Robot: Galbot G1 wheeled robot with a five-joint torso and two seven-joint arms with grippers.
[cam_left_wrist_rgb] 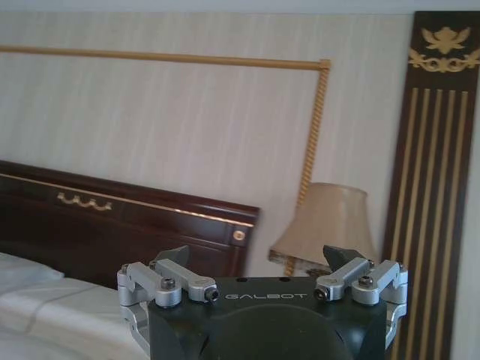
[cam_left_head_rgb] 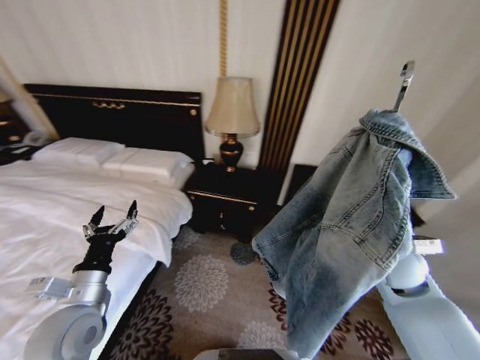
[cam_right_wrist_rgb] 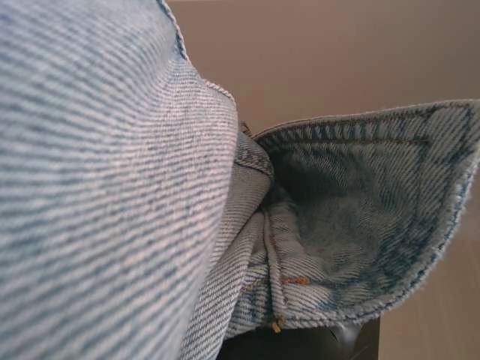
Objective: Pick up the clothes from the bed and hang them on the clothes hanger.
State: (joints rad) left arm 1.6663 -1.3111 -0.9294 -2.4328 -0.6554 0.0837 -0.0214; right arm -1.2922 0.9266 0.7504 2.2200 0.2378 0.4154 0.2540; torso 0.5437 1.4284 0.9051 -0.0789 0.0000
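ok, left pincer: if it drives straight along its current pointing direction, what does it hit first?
The left pincer, open above the bed, looks free at first; its wrist view looks toward the headboard and lamp, so probably one of those, though depth is unclear.

We are noting the jacket [cam_left_head_rgb: 352,225] showing faded, coarsely ribbed denim cloth with stitched seams, the bed [cam_left_head_rgb: 45,217] wearing smooth matt white sheets under a glossy dark wood headboard [cam_left_head_rgb: 120,112], and the left gripper [cam_left_head_rgb: 112,221] showing matt black plastic and bare metal links.
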